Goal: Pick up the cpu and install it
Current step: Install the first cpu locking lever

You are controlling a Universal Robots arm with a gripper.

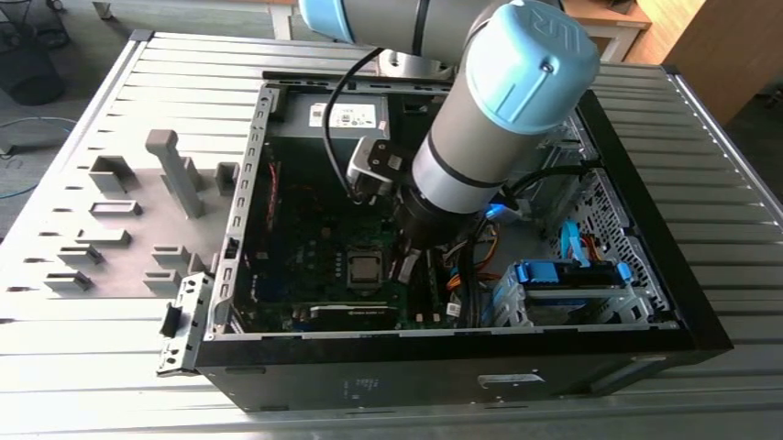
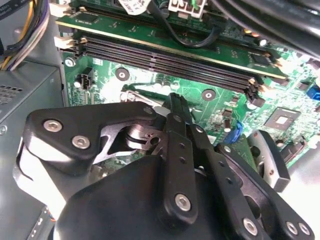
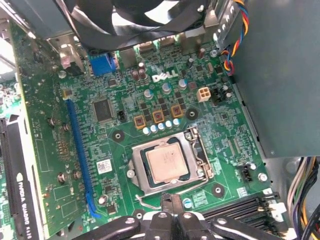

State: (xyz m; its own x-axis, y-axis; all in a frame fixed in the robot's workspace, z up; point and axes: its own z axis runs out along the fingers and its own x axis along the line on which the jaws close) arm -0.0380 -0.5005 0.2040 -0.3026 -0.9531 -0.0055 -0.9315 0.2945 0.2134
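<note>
The cpu (image 3: 167, 164), a small square chip with a silvery top, lies flat in the metal socket frame (image 3: 201, 155) on the green motherboard. In the exterior view the cpu (image 1: 363, 267) sits in the middle of the open computer case, just to the exterior view's left of the arm's wrist. My gripper (image 3: 171, 200) hovers close over the board at the socket's edge beside the thin wire lever (image 3: 195, 186). Its black fingers are pressed together with nothing visible between them. In the second wrist view the gripper (image 2: 175, 100) points down at the board near the memory slots.
Long memory slots (image 2: 165, 57) run beside the socket. A graphics card (image 3: 20, 175) and a blue slot (image 3: 77, 145) stand on the near side of the socket in the exterior view. A fan (image 3: 135, 15), the grey power supply (image 3: 280, 75) and cable bundles (image 2: 20, 35) crowd the case. Grey holder blocks (image 1: 135, 220) stand outside.
</note>
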